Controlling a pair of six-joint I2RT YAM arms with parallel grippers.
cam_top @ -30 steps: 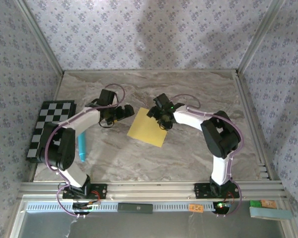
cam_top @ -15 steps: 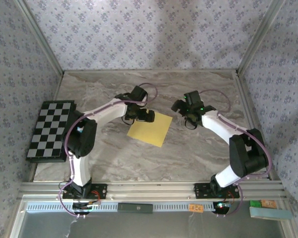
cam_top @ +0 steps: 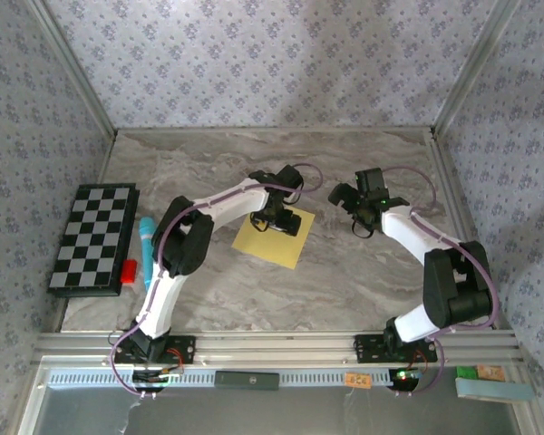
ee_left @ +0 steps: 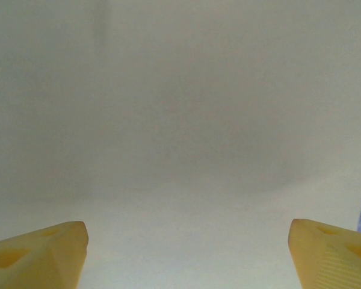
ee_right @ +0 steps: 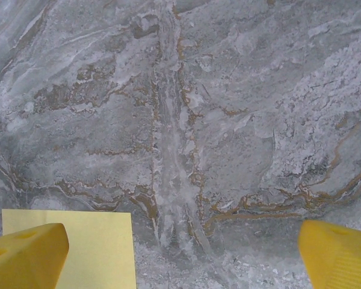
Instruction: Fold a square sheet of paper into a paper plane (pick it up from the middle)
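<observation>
**L arm now over sheet; R arm backed off**

Change: L arm swings in from the checkered board (cam_top: 92, 237) side. The left end effector (cam_top: 279, 220) now sits above the far part of the square sheet of paper (cam_top: 270, 246). The right end effector (cam_top: 355, 210) has pulled off the sheet's R edge to bare desk (cam_top: 344, 281), near the sheet but apart.

Meaning (judgement): hand-over of roles, w/ L arm lining up the middle pick. No fold yet; sheet lies flat, approx. desk centre.

Pose: L arm stretched long, elbow near the pen (cam_top: 147, 249), wrist pointing down. L wrist cam has paper across the frame and fingertips spread wide, nothing pinched. R arm elbow bent out to the R, forearm reaching in. R wrist cam: jaws released, sheet corner (ee_right: 78, 241) by one fingertip.
</observation>
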